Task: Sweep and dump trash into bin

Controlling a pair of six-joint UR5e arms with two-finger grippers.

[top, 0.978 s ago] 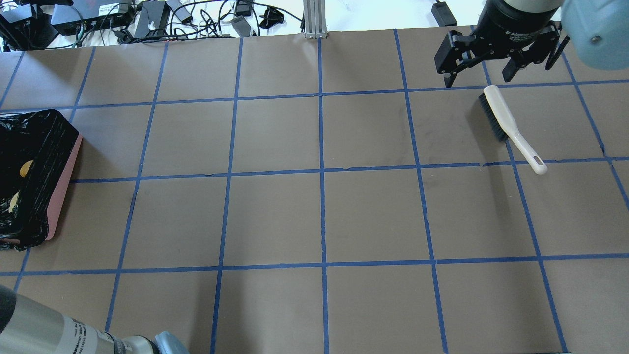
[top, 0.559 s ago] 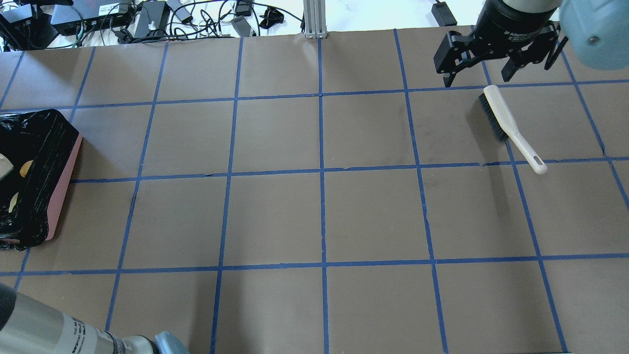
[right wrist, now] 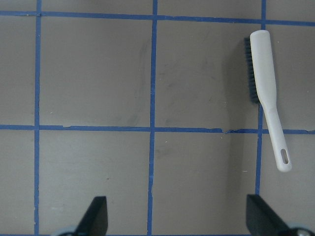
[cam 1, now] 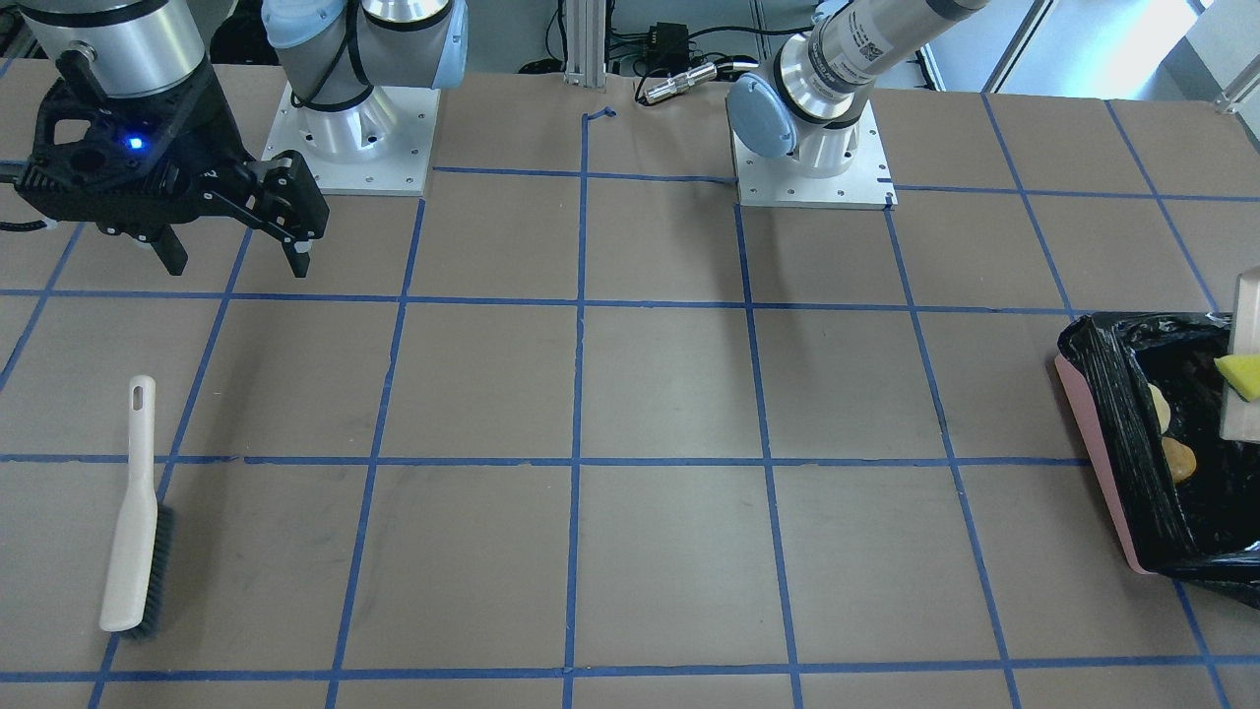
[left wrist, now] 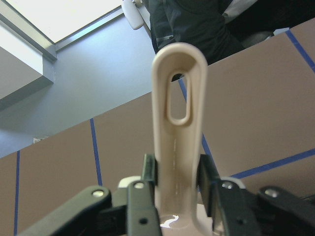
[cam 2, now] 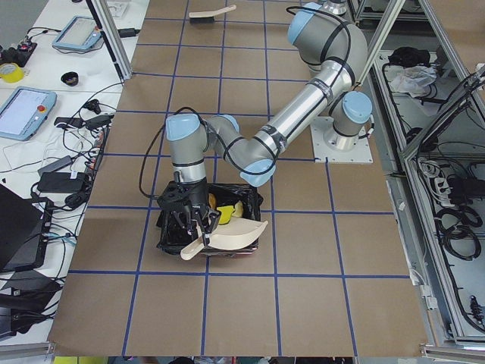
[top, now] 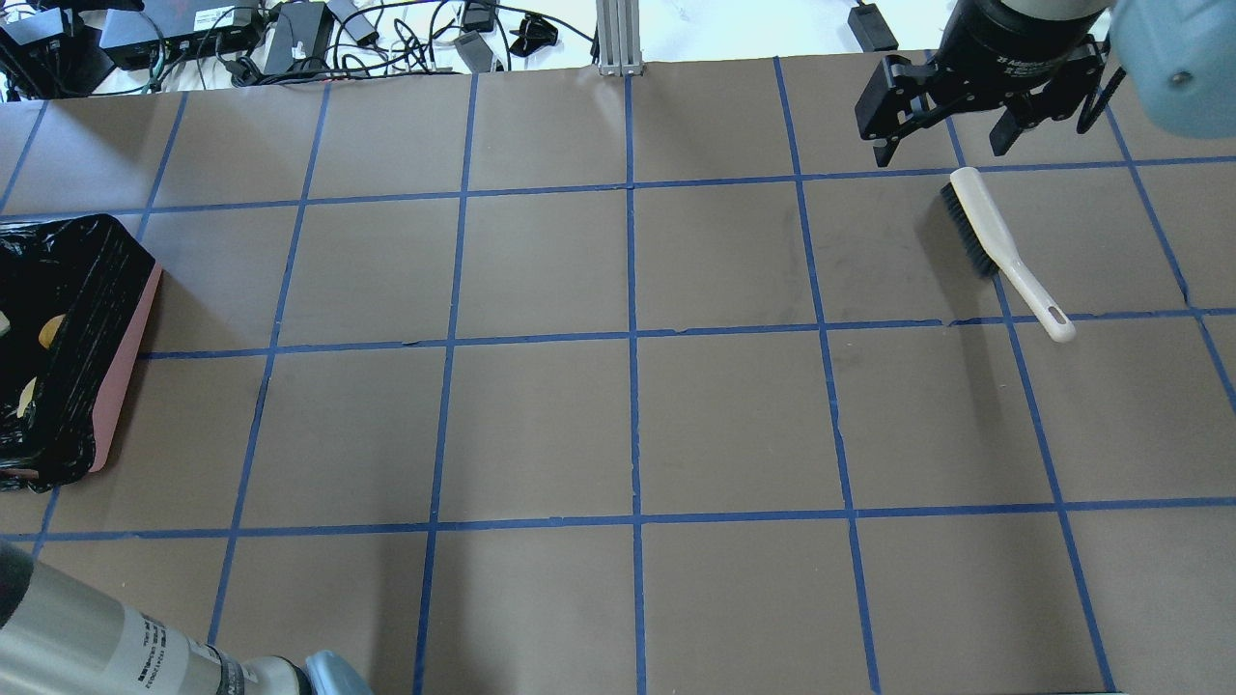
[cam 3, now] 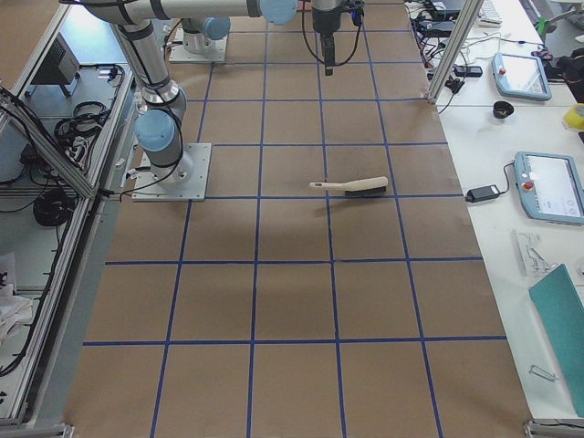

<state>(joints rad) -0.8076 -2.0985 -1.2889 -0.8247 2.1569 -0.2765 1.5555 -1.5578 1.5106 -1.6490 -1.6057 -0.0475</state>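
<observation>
My left gripper (left wrist: 178, 182) is clamped on the handle of the dustpan (cam 2: 231, 236), which hangs over the bin (cam 1: 1093, 443) at the table's (top: 618, 425) left end. The trash is right there under it. The tan bread piece (cam 1: 1157, 406) and the orange lump (cam 1: 1178, 458) lie side by side in the black liner against the bin's inner wall. The yellow wedge (cam 1: 1242, 376) shows against the pan's edge, and I cannot tell whether it rests on the pan or in the bag.

My right gripper (top: 940, 154) hangs empty with its jaws spread wide at the far right, just beyond the bristle end of the brush (top: 975, 227) and well apart from the bin.

The bin is cut off at the frame edge in both the overhead and front views, so I see only its inner side. In the overhead view the wedge and the left gripper are out of sight, and only a bit of the pan shows at the left edge. From the left end, the gripper covers part of the bin's contents.

The bin's long axis runs near to far, slightly turned. The pan's handle points straight out from between the fingers, its slotted end free. The brush lies flat on a diagonal, its handle toward the near right.
</observation>
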